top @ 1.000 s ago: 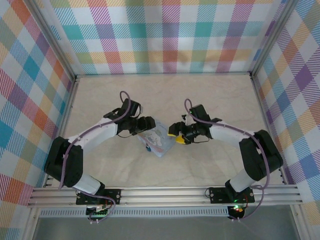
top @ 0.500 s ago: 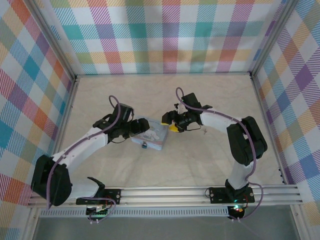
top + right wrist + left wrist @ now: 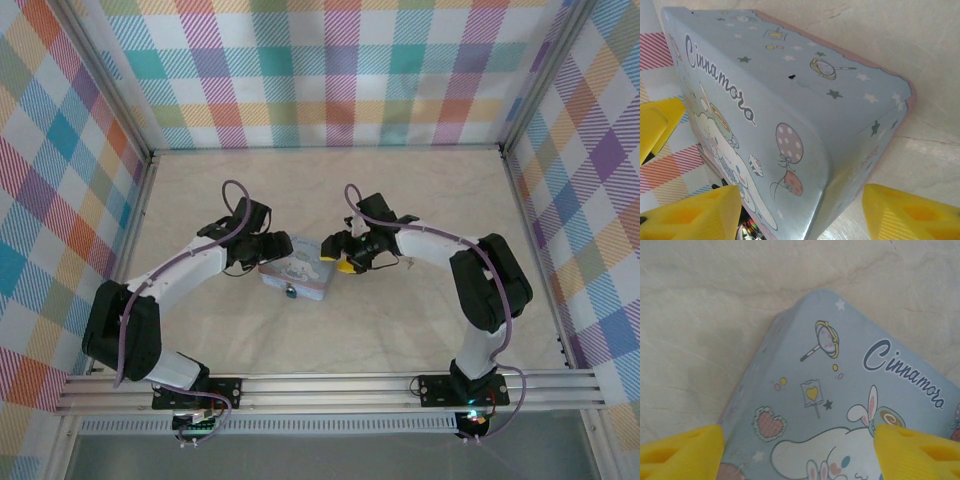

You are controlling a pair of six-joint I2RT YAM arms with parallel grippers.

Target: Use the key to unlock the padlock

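A light-blue Cinnamoroll tin box lies on the table between my two arms. A small dark piece, seemingly the padlock, hangs at its near edge. The key lies on the table just right of my right gripper. My left gripper is at the box's left end. In the left wrist view the gripper is open, one yellow finger beside the box wall and the other over the lid. My right gripper is open at the box's right end. Its yellow fingers straddle a box corner, the right one standing apart from it.
Checked walls close the table in at the back and both sides. A metal rail runs along the near edge by the arm bases. Bare marbled tabletop lies behind and in front of the box.
The box has shifted left and slightly away from the rail, and both grippers moved that way with it. The right arm has stretched further left.
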